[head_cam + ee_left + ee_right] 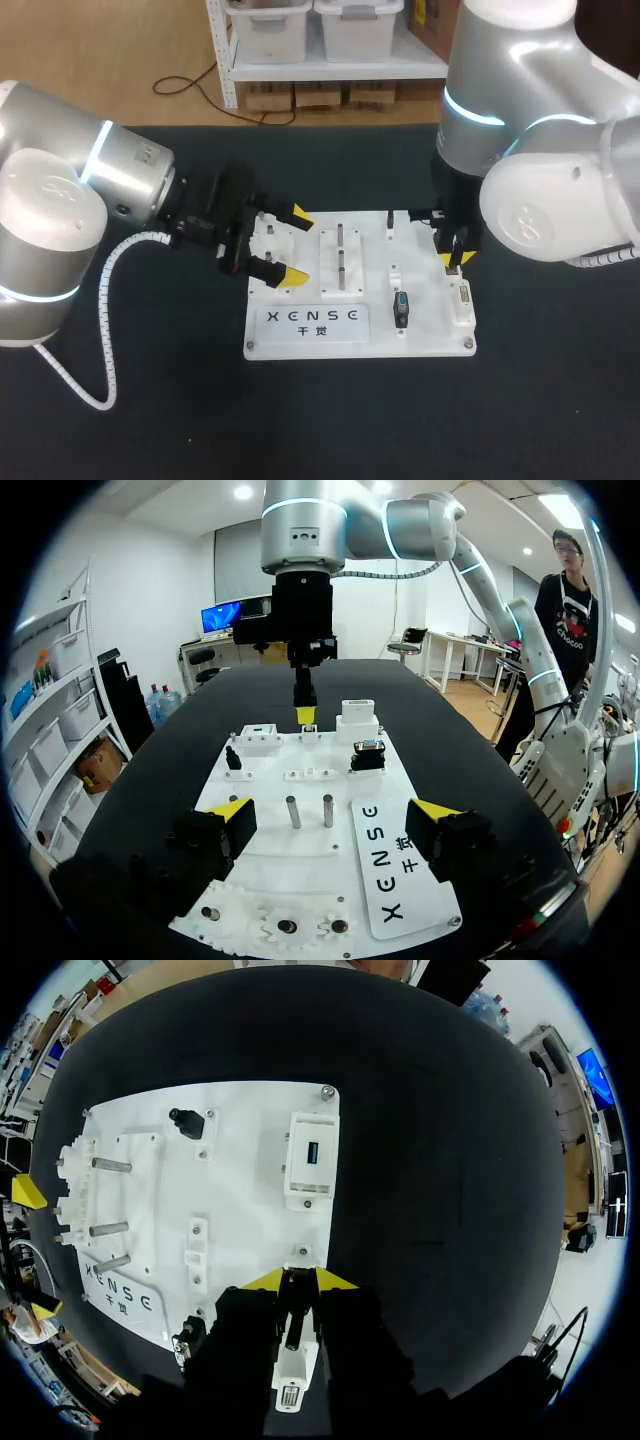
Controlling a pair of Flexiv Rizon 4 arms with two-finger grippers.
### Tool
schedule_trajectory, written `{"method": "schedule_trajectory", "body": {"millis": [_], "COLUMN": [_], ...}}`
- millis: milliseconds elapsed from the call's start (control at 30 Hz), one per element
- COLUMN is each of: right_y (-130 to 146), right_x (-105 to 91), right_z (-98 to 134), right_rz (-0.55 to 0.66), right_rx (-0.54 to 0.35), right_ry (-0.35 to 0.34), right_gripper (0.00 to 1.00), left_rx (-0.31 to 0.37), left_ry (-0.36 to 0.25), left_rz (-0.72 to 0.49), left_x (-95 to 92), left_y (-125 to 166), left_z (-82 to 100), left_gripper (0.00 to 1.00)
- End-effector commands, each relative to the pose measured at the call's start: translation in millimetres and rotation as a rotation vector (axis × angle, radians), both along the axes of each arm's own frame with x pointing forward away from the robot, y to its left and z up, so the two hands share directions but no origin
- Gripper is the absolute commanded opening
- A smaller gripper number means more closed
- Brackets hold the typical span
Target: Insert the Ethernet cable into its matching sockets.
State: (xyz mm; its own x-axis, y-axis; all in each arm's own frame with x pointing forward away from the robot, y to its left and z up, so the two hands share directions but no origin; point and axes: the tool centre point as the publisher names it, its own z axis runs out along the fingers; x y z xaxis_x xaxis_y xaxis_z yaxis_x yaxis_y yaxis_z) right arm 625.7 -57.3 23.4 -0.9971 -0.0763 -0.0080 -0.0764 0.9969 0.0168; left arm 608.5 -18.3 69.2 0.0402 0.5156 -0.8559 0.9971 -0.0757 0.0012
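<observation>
Coming in from the left, the left arm (pixel 100 170) is held low, its wrist laid almost level over the desk (pixel 150 420) and pointed right along the white board (pixel 430 335). The left claw (pixel 291 247) is spread wide and nothing is held. One yellow tip is set toward the board's far edge and one toward its near edge, with the geared fixture (pixel 268 240) at the board's left end between them.

The right arm (pixel 520 130) is brought in from the right, with its wrist turned straight down over the board's right end. The right claw (pixel 300 1280) is set narrow, and a slim dark piece is pinched between its tips; this is read as the Ethernet cable (pixel 292 1312). Only that short length is seen, held upright and low over the board by its right edge.

A white socket block (pixel 290 1370) is seen just on the near side of the tips; contact between cable and block cannot be judged. A second white block with a blue port (pixel 312 1155) is mounted on the far side of the claw, along the same edge. A black socket (pixel 401 306) is fixed left of the near block. Three metal pegs (pixel 341 258) are stood at the board's middle.
</observation>
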Motion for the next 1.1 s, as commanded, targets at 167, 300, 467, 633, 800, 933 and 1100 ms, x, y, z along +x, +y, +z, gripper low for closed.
{"method": "schedule_trajectory", "body": {"millis": [167,300,467,633,800,933,1100], "right_y": [1,0,0,0,0,1,1], "right_x": [0.4,0.5,1.2,0.5,0.7,1.8,1.9], "right_z": [-6,-9,-16,-22,-25,-16,-15], "right_rz": [0.001,0.003,0.007,0.009,0.007,0.016,0.017], "right_rx": [0.001,-0.001,-0.005,-0.01,-0.012,-0.007,-0.004], "right_ry": [0.01,0.016,0.026,0.039,0.044,0.012,0.007], "right_gripper": [0.0,0.0,0.0,0.0,0.0,0.19,1.0], "left_rx": [-0.003,-0.003,-0.003,-0.003,-0.003,-0.003,-0.003], "left_ry": [-0.002,-0.002,-0.002,-0.002,-0.002,-0.002,-0.002], "left_rz": [0.0,0.0,0.0,0.0,0.0,0.0,0.0], "left_x": [-0.2,-0.2,-0.2,-0.2,-0.2,-0.2,-0.2], "left_y": [1,1,1,1,1,1,1], "left_z": [-1.1,-1.1,-1.1,-1.1,-1.1,-1.1,-1.1], "left_gripper": [1.0,1.0,1.0,1.0,1.0,1.0,1.0]}}
